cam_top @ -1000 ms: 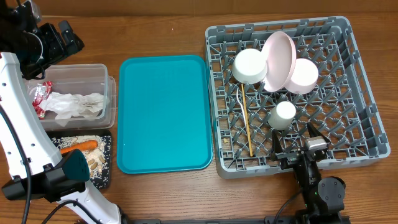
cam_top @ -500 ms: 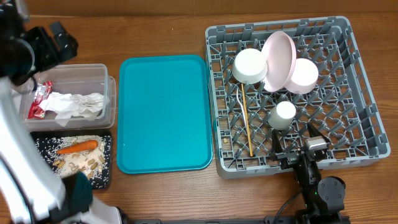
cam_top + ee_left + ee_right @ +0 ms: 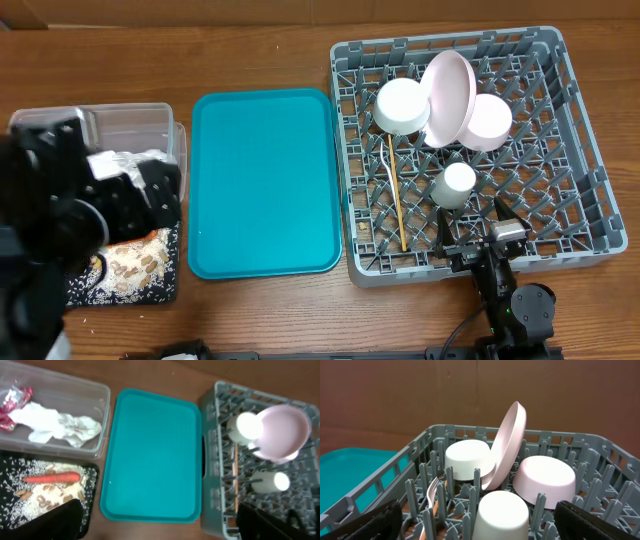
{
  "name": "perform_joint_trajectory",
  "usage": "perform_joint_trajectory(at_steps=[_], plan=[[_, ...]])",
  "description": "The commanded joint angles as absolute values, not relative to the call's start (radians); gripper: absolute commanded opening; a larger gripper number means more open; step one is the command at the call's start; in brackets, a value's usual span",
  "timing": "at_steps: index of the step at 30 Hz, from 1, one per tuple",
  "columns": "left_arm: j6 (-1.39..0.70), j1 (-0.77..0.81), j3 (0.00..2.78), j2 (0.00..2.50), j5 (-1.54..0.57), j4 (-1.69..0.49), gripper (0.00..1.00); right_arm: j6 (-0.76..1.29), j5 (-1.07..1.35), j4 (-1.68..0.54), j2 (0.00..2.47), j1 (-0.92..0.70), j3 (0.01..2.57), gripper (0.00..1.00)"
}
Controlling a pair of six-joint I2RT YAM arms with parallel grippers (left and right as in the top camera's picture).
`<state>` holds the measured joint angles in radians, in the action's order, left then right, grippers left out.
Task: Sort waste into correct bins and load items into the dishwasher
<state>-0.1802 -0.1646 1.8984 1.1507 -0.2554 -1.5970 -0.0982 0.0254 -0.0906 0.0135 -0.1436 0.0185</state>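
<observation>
— Which step is judged to be in hand?

— The closing one. The wrapper [image 3: 9,404] and the napkins [image 3: 55,425] are seen inside the tub [image 3: 75,390]. The carrot [image 3: 50,478] and the rice scraps [image 3: 25,505] are seen on the black tray [image 3: 94,491] just beside it.

— And the dishes?

— All are found in the rack [image 3: 580,200]. The plate [image 3: 448,95] is propped on edge between the two bowls [image 3: 400,105], and the cup [image 3: 458,183] is set mouth down in front of them. The fork [image 3: 388,160] and the chopstick [image 3: 399,210] are laid side by side along the grid. Nothing is seen on the teal tray [image 3: 262,180].

— How are the grippers placed?

— The left gripper [image 3: 159,520] is held high over the tub and black tray, jaws spread and nothing between them. The right gripper [image 3: 475,232] is parked at the near wall of the rack, likewise spread and unloaded.

— What is called for next?

— Little, by this reading. No waste or dish is left to be picked up, so only a withdrawal of both arms to rest would be needed. A pale speck is noticed inside the rack near its left wall, but it is too small to be identified. If it is a scrap, a fine pinch would be required.
</observation>
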Motion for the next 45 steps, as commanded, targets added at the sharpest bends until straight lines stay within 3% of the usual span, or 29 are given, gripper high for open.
perform_joint_trajectory(at_steps=[1,14,27,37,45], plan=[[-0.18,-0.144,1.669,1.024,-0.226,-1.467,1.0,-0.102,0.023,-0.084,0.003,-0.137,0.008,1.0],[-0.298,-0.141,0.766,0.66,-0.229,-0.691,1.0,-0.102,0.023,-0.084,0.003,-0.137,0.008,1.0],[-0.398,-0.141,0.241,0.452,-0.229,-0.125,1.0,-0.102,0.023,-0.084,0.003,-0.137,0.008,1.0],[-0.397,-0.129,0.019,0.332,-0.205,0.043,1.0,-0.102,0.023,-0.084,0.003,-0.137,0.008,1.0],[-0.357,-0.004,0.005,0.237,0.027,-0.074,1.0,-0.102,0.023,-0.084,0.003,-0.137,0.008,1.0]])
